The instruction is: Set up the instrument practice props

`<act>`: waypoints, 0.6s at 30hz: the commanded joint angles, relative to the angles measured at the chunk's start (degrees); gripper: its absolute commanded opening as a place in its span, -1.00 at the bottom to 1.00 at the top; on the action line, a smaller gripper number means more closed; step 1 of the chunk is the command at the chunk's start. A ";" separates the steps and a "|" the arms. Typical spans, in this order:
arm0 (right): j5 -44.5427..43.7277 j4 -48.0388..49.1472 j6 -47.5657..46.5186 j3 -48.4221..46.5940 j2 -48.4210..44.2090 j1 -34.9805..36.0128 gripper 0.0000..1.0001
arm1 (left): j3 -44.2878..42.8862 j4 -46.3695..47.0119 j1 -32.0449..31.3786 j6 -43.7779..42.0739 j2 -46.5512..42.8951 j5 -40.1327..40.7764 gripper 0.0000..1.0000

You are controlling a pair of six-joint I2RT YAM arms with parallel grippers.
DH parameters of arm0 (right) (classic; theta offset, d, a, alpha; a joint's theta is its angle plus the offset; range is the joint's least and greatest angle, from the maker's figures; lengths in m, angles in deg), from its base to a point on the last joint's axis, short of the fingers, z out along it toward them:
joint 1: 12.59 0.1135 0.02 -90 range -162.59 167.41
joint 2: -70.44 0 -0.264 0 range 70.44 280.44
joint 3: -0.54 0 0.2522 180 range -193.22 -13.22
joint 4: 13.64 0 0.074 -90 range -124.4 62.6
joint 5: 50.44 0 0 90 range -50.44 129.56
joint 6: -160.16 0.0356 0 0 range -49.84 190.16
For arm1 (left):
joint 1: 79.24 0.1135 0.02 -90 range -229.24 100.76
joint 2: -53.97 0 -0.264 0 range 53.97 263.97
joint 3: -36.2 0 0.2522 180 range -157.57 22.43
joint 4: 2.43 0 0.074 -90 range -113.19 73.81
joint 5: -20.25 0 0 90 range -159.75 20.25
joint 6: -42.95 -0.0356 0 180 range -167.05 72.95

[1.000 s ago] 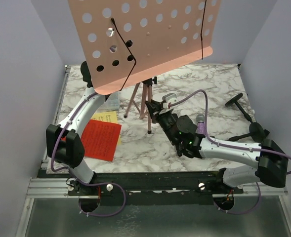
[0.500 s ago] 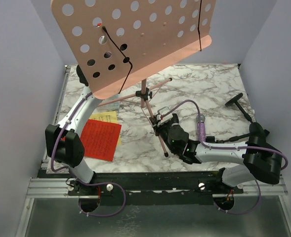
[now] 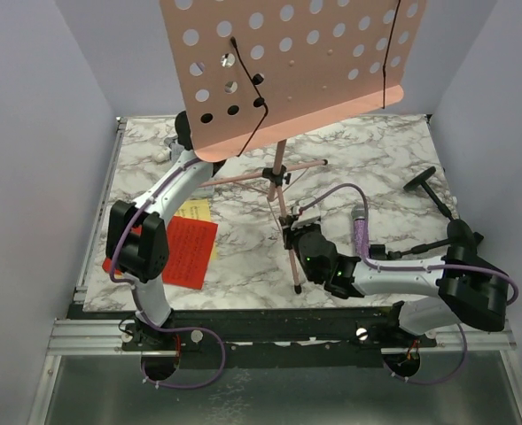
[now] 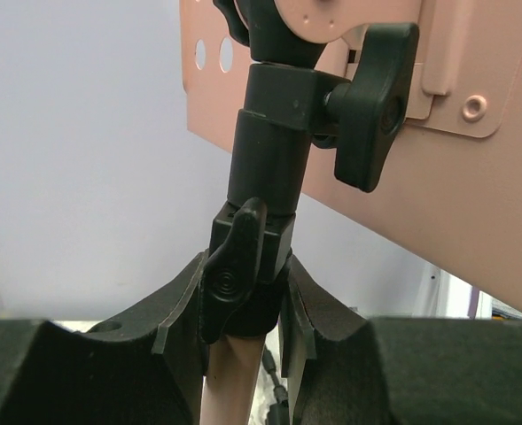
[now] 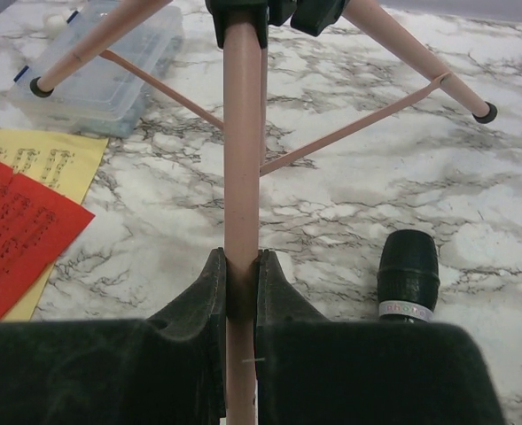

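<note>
The music rack (image 3: pixel 305 71) runs past the overhead view's top edge, hiding the left gripper (image 4: pixel 243 305) there. The right gripper (image 5: pixel 241 274) covers the lower end of the black microphone (image 5: pixel 409 270).

- a robot lab test cell, not a lived-in room
- plain pale walls (image 3: pixel 30 177) box in a marble-patterned table (image 3: pixel 393 150) on three sides
- a left arm (image 3: pixel 167 190) and a right arm (image 3: pixel 402 270) stand on a metal rail (image 3: pixel 269 343) at the near edge
- purple cables (image 3: pixel 340 187) run along them

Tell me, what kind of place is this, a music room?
Probably a robot test cell instead: left arm and right arm bolted at the edge of a marble-pattern table, plain walls close around, a pink music rack as prop.
</note>
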 commanded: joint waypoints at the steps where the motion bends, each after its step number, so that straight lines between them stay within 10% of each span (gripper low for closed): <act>1: -6.89 1.45 2.71 3.09 -3.86 -0.25 -0.99 | -5.40 2.63 -5.52 4.85 1.22 7.86 -1.00; 18: -19.50 -7.64 8.29 3.94 -9.88 -0.24 -0.99 | -33.12 -4.31 -12.20 10.08 22.73 4.39 -1.00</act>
